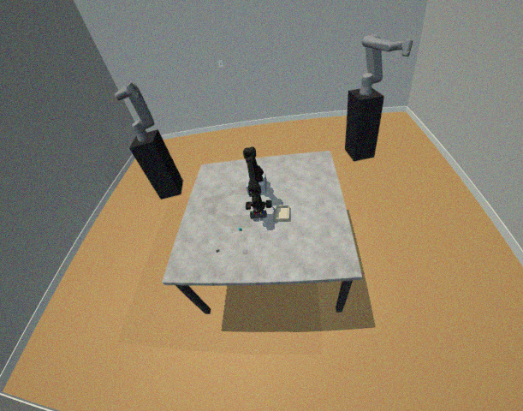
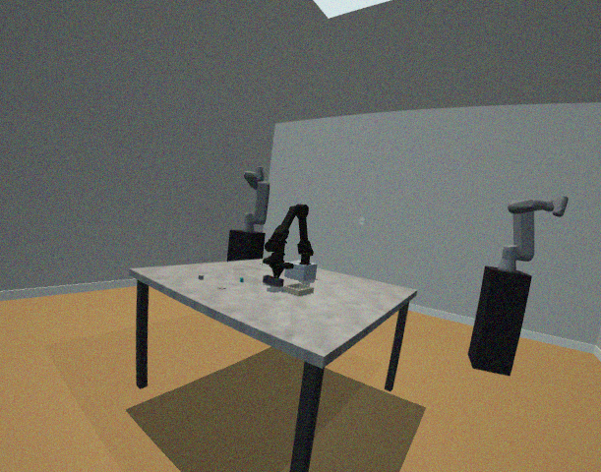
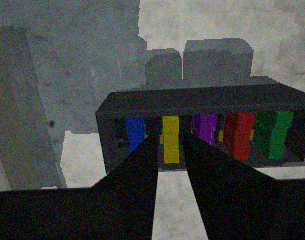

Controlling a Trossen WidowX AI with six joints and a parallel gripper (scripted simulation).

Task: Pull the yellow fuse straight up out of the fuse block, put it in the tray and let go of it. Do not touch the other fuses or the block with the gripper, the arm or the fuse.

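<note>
The black parallel-jaw gripper (image 3: 170,137) stands narrowly open, straddling the yellow plastic fuse (image 3: 170,139) – seated in the dark fuse block (image 3: 202,100) – gripping nothing. Any sideways drift would likely nudge the blue fuse (image 3: 135,132) or purple fuse (image 3: 206,128).

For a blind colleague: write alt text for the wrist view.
Two dark gripper fingers straddle a yellow fuse seated in a dark fuse block, not yet squeezing it. Blue, purple, red and green fuses stand beside it.
</note>
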